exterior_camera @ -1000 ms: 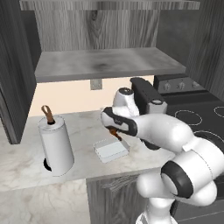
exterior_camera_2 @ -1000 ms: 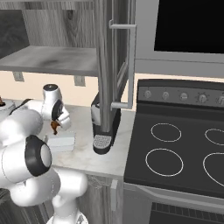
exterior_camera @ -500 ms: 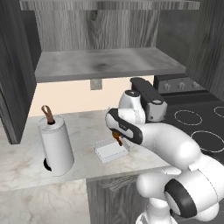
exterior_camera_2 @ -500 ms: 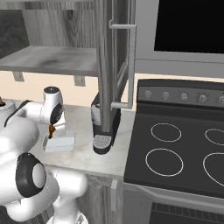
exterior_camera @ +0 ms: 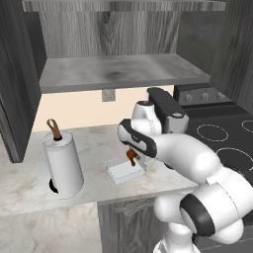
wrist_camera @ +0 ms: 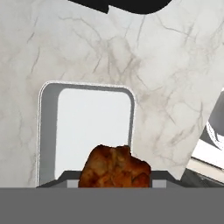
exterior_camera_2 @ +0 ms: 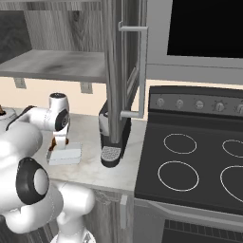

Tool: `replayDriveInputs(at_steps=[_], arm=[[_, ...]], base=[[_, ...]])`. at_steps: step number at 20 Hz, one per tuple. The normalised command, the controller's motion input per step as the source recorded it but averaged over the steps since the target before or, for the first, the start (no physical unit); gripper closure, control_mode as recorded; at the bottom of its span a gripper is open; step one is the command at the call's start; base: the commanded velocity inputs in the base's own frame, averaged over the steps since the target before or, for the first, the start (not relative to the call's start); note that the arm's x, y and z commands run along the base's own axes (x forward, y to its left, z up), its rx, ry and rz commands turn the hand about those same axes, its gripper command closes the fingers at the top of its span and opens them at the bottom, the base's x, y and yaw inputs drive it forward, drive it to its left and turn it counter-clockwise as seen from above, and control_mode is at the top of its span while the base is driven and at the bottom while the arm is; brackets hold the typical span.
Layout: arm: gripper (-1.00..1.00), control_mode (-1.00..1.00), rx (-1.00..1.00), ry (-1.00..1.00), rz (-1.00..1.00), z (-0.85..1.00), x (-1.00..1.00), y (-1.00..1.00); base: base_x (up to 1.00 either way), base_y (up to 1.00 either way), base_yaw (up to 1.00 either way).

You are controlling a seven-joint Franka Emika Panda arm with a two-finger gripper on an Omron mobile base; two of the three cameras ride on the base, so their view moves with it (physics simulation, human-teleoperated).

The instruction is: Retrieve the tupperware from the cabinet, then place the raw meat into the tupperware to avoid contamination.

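The tupperware point(exterior_camera: 124, 171) lies on the marble counter, a shallow whitish tray with a thin rim point(wrist_camera: 41, 131), also seen beside the coffee machine point(exterior_camera_2: 65, 155). My gripper point(exterior_camera: 132, 154) hangs just above the tray's near edge, shut on the raw meat point(exterior_camera: 131, 157), a small brown-orange piece. From the hand, the raw meat point(wrist_camera: 114, 168) sits between the jaws over the tray's lower rim. The gripper point(exterior_camera_2: 55, 144) points down at the tray. Above the counter, the cabinet point(exterior_camera: 118, 73) stands open with a bare grey shelf.
A paper-towel roll point(exterior_camera: 63, 165) on its holder stands left of the tray. A dark coffee machine point(exterior_camera_2: 114, 137) stands to the right, under the open cabinet door point(exterior_camera_2: 126, 71). The black stove point(exterior_camera_2: 190, 163) lies farther right. Bare counter point(wrist_camera: 166, 78) surrounds the tray.
The gripper, with the raw meat in it, has come down a little toward the tupperware, and the arm's elbow has swung. The tupperware and the towel roll have stayed put.
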Motion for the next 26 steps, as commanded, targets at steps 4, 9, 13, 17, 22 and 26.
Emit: replayDriveInputs(at_steps=[4,9,13,17,22,26], arm=[[1.00,-1.00,0.00,0.30,-0.13,0.00,-0.02,0.04],[1.00,-1.00,0.00,0.21,-0.11,-0.05,-0.02,0.03],[1.00,-1.00,0.00,0.09,-0.10,-0.17,0.02,0.07],[1.00,-1.00,-0.01,0.05,-0.09,-0.23,0.02,0.05],[1.00,-1.00,-0.02,0.03,-0.07,-0.23,0.01,0.01],[1.00,-1.00,-0.02,0.01,-0.06,-0.16,0.06,0.00]], base=[[0.00,0.00,0.00],[0.00,0.00,0.00],[0.00,0.00,0.00],[0.00,0.00,0.00],[0.00,0.00,0.00],[0.00,0.00,0.00]])
